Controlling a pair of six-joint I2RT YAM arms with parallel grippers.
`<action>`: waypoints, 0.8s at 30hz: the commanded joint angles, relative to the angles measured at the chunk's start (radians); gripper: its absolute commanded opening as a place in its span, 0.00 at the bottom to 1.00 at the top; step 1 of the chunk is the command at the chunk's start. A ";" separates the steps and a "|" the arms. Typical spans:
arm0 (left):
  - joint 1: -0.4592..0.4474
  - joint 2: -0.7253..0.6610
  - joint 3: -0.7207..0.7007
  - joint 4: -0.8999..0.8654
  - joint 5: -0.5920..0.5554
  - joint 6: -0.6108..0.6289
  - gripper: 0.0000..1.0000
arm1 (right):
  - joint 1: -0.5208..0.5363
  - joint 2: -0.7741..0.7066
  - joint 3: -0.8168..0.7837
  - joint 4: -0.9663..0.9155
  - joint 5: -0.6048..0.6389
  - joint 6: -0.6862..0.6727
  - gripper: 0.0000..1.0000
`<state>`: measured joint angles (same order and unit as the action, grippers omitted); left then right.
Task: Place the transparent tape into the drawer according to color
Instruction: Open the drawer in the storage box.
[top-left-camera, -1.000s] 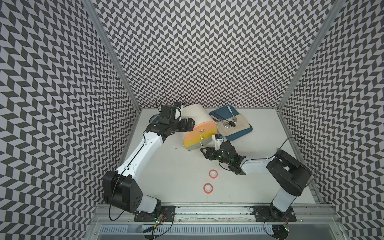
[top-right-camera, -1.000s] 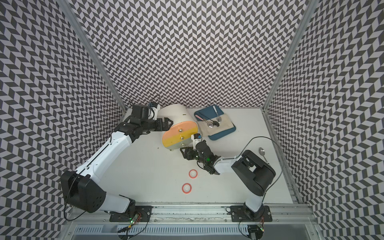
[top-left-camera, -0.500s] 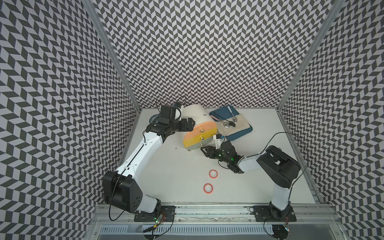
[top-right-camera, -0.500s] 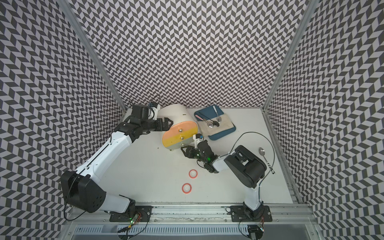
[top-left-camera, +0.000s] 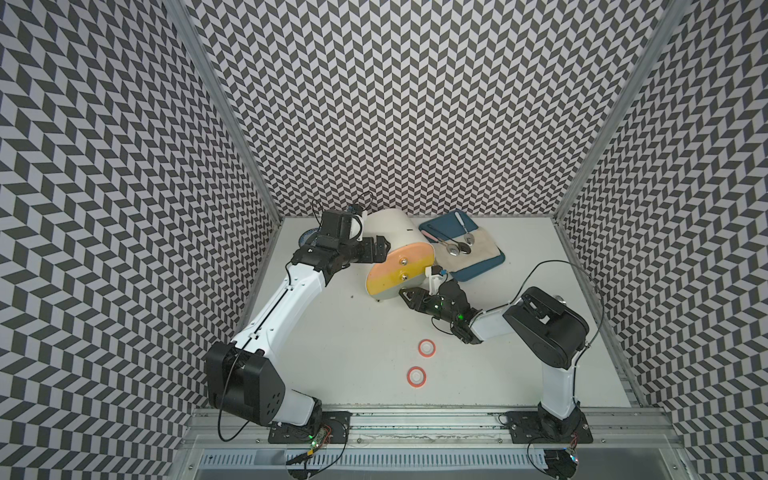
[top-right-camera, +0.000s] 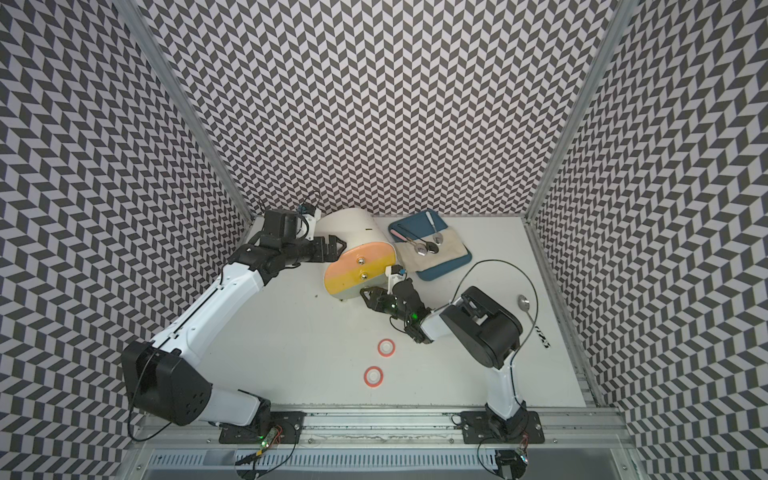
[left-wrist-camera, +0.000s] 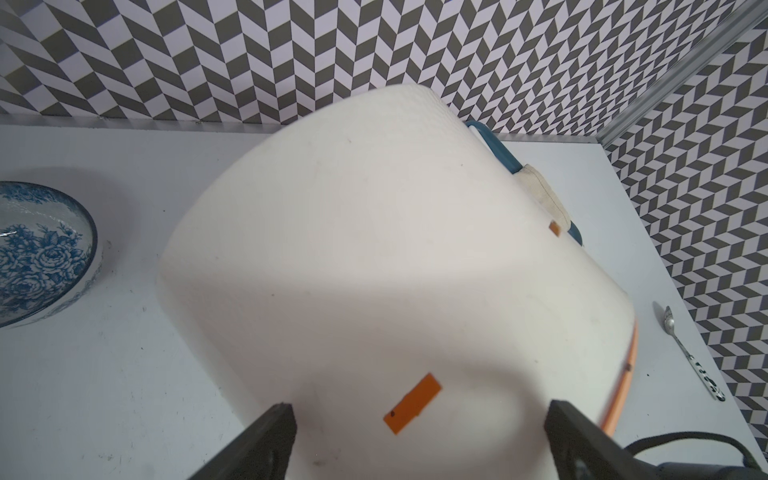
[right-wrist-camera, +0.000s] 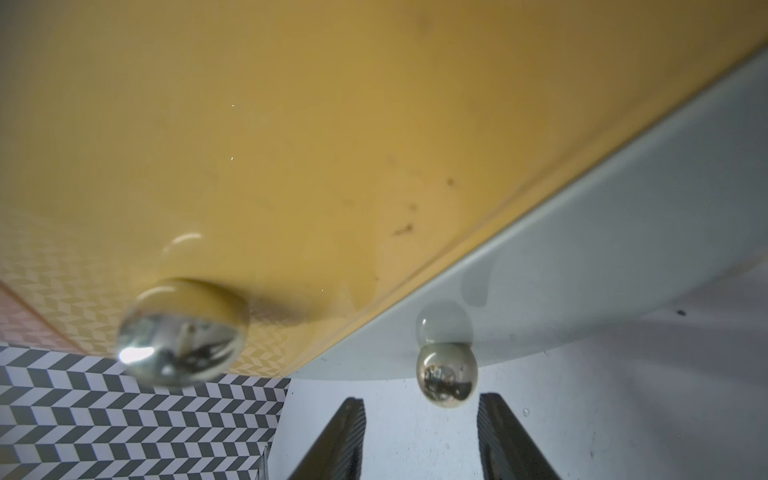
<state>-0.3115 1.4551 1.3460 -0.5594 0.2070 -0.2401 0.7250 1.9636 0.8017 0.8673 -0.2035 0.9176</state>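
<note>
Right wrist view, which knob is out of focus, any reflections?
Right wrist view: the yellow drawer's knob is blurred, the white drawer's knob sharper; the glossy yellow drawer front reflects the chevron wall. Left wrist view: a soft shadow crosses the white cabinet.

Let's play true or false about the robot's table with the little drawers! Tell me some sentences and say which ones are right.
1. Two red-rimmed tape rings lie on the table. True.
2. The right gripper holds a tape ring. False: its jaws are open and empty, by the bottom drawer's knob.
3. The yellow drawer is pulled out. False: it looks shut.
4. A blue flowery bowl stands on the table. True.
5. The left gripper is shut tight. False: its jaws stand wide apart, with the white cabinet between them.
</note>
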 joint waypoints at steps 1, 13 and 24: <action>0.003 0.028 -0.039 -0.089 -0.016 0.038 0.98 | -0.007 0.018 0.031 0.041 0.031 0.013 0.46; 0.006 0.028 -0.044 -0.088 -0.008 0.045 0.98 | -0.009 0.064 0.078 0.014 0.042 0.027 0.38; 0.006 0.029 -0.045 -0.089 -0.003 0.047 0.97 | -0.007 0.068 0.064 0.019 0.037 0.036 0.13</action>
<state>-0.3065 1.4551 1.3422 -0.5503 0.2153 -0.2283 0.7193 2.0159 0.8577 0.8429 -0.1726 0.9470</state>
